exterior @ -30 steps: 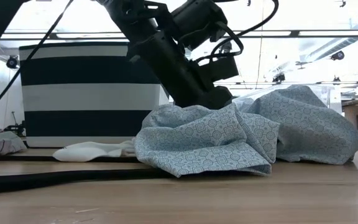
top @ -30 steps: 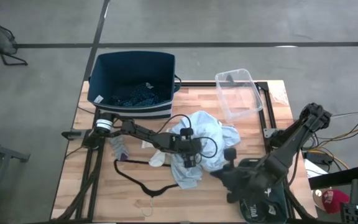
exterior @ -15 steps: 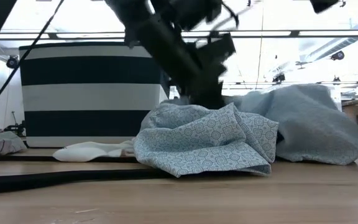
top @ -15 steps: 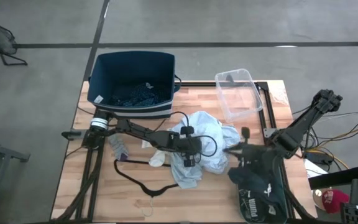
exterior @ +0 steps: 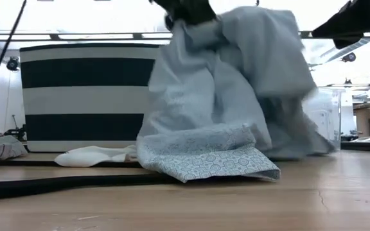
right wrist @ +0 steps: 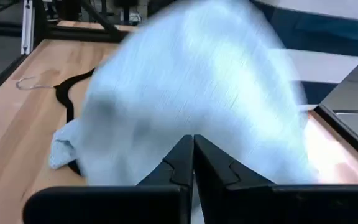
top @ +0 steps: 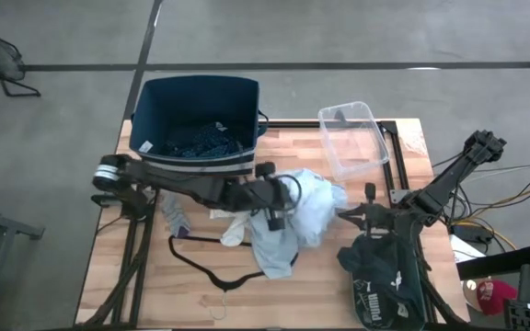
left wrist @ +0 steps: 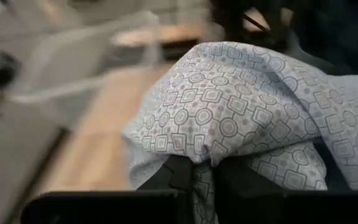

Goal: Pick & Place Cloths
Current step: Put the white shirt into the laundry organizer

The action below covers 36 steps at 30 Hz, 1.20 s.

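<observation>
My left gripper [top: 277,208] is at the table's middle, shut on the large pale-blue shirt [top: 297,219], whose patterned inside shows in the left wrist view [left wrist: 241,99]. My right gripper [right wrist: 192,163] is shut and empty. It hovers at the table's right [top: 350,214], just beside the shirt. A dark teal cloth [top: 385,276] lies flat at the right front. The navy white-dotted piece [top: 201,138] lies inside the striped bin [top: 155,101]. A small white piece [top: 233,234] and a greyish-purple piece [top: 175,221] lie on the table left of the shirt. My left gripper pinches a bunched fold of the shirt [left wrist: 209,157] between its two fingers, several layers together. The fingers come slanting down from the table's left. The shirt's upper part is lifted and hangs in folds below the gripper, and its lower edge [exterior: 211,160] rests on the table.
A thin black wire hanger [top: 205,267] lies at the front left, partly under the shirt. A clear plastic box [top: 352,138] stands at the far right. The striped bin [exterior: 85,96] stands at the far left. Bare wood shows along the near edge.
My left gripper has risen with the shirt, now drawn up into a tall hanging heap; its lower edge has stayed on the table. My right arm has drawn back toward the table's right and far edges, off the dark teal cloth, which stays flat.
</observation>
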Available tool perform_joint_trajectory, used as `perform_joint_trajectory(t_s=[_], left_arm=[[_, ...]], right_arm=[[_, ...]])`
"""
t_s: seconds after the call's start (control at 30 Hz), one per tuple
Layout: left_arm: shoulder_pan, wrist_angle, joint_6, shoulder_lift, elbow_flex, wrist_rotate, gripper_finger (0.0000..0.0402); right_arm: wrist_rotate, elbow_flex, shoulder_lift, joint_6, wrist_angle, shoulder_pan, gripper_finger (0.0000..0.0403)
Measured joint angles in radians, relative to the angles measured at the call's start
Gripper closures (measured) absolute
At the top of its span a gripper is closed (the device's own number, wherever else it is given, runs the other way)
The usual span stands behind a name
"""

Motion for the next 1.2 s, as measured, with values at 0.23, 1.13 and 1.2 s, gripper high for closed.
perform_joint_trajectory(t_s=[0.23, 1.13, 1.2], left_arm=[[0.001, -0.029, 0.082, -0.193, 0.000, -0.238, 0.0373], [0.277, 0.102, 1.009, -0.338, 0.305, -0.920, 0.0373], [0.319, 0.085, 1.055, -0.336, 0.303, -0.983, 0.0373]], right_arm=[[-0.001, -0.021, 0.008, 0.000, 0.026, 0.000, 0.0394], [-0.002, -0.022, 0.039, 0.026, 0.040, 0.000, 0.0394], [-0.002, -0.022, 0.039, 0.026, 0.040, 0.000, 0.0394]])
